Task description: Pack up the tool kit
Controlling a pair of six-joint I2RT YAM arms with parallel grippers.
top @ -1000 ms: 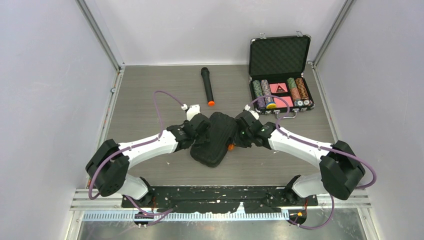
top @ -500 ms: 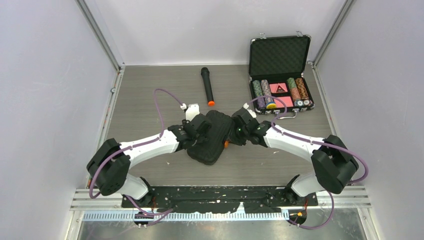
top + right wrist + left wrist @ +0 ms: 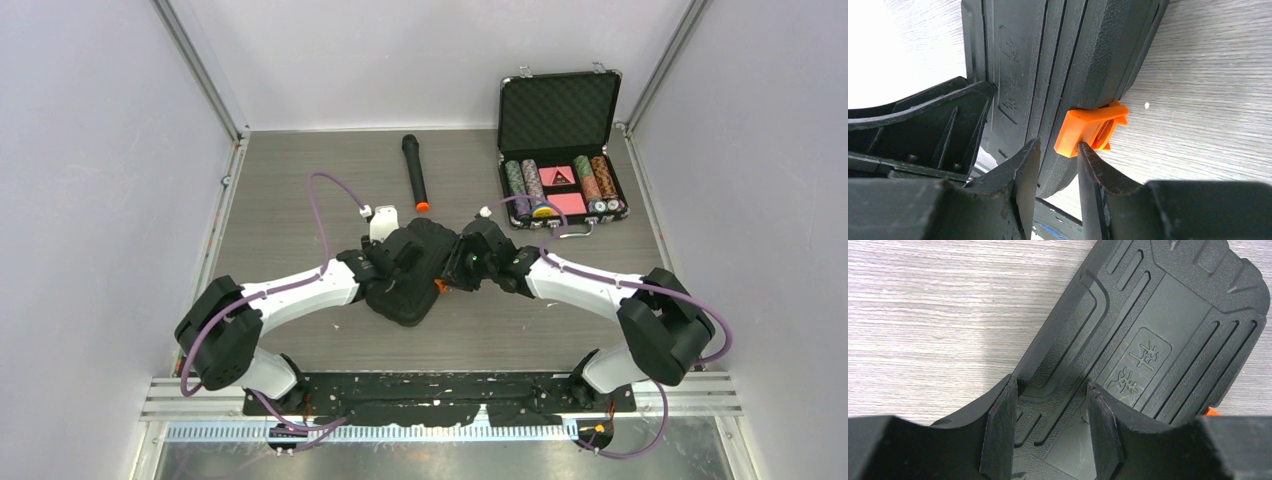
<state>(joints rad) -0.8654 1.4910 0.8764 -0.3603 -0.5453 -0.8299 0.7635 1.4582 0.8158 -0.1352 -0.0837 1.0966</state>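
The tool kit (image 3: 405,290) is a flat black ribbed case, closed, lying mid-table between my arms. Its orange latch (image 3: 440,286) sticks out on its right edge. My left gripper (image 3: 403,252) is closed on the case's left side, one finger at its outer edge and the other on the lid (image 3: 1158,330). My right gripper (image 3: 456,272) has its jaws close together astride the case rim (image 3: 1058,155). One finger lies on the lid (image 3: 1048,60) and the other presses the latch (image 3: 1088,127). The tools are hidden.
A black microphone (image 3: 414,172) with an orange end lies behind the case. An open metal-edged poker chip case (image 3: 560,110) stands at the back right. Grey walls and rails bound the table on the left, the right and the back.
The tool kit has slid left and slightly away and turned a little. My right arm has reached further left with it. My left gripper has stayed on the case's left side.
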